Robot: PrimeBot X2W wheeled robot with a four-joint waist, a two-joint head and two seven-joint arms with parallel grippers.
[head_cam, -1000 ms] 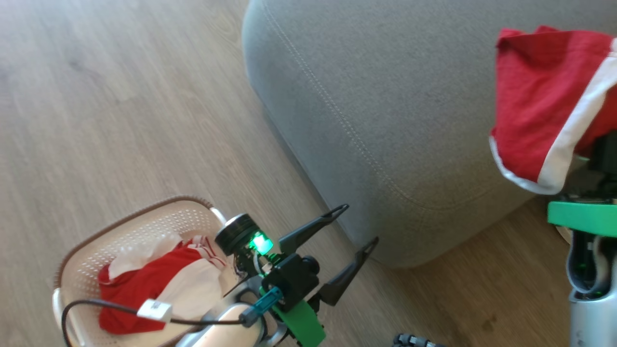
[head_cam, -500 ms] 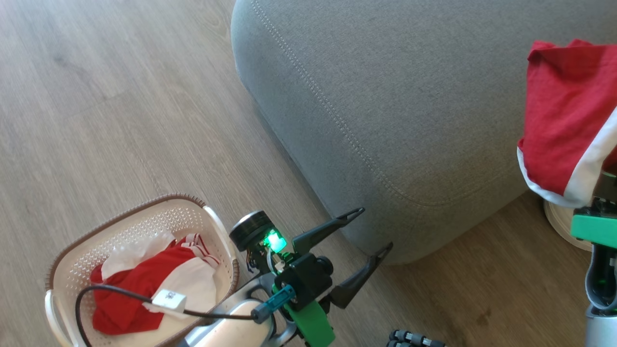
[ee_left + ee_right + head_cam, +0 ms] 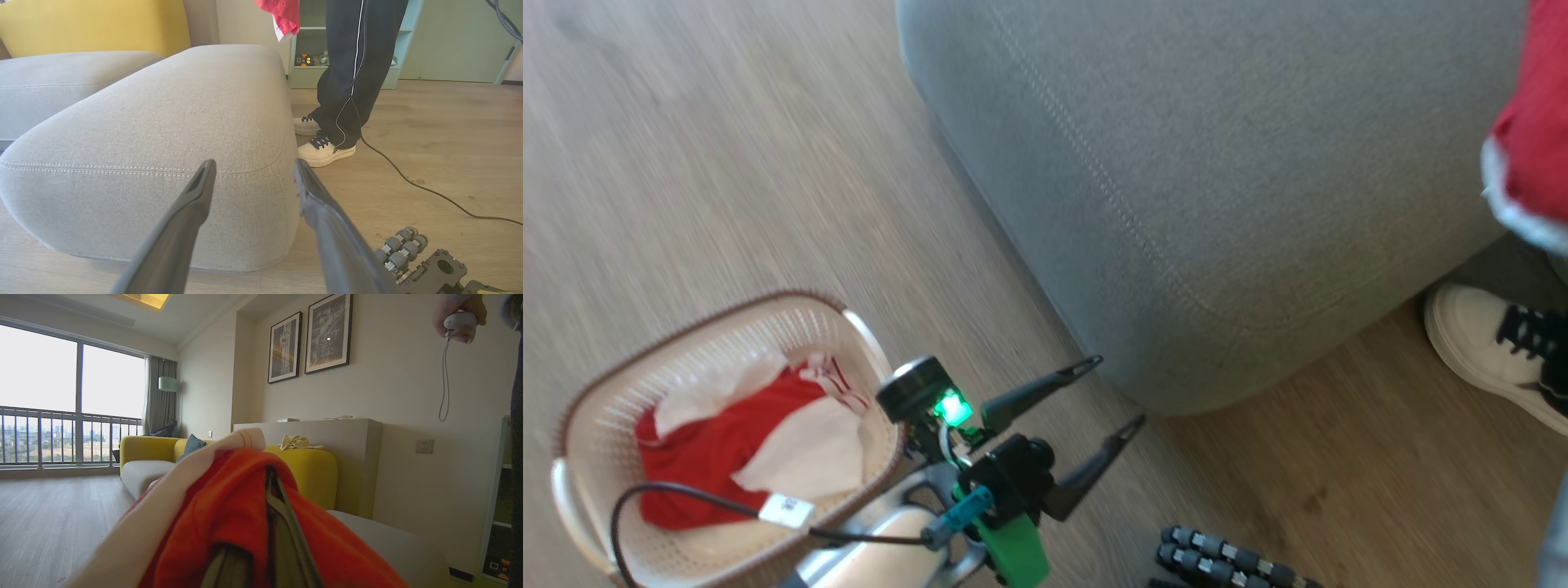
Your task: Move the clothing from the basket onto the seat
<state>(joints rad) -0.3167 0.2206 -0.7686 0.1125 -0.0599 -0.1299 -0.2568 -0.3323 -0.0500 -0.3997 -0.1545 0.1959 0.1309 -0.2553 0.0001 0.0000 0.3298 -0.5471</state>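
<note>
Clothing [image 3: 711, 445]: two bundles, one basket [image 3: 609, 420]

Cream basket [image 3: 712, 314] with the brown rim sits lower left, upright, with a crumpled red-and-white garment [image 3: 707, 447] bunched inside. The big grey seat [image 3: 1217, 180] fills the upper middle. A second red garment [image 3: 1538, 139] with a white hem hangs at the upper right edge, overlapping the seat's right side.

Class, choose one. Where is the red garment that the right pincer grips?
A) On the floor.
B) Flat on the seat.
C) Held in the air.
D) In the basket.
C: the red garment wraps the shut right pincer and hangs clear above the seat.
</note>
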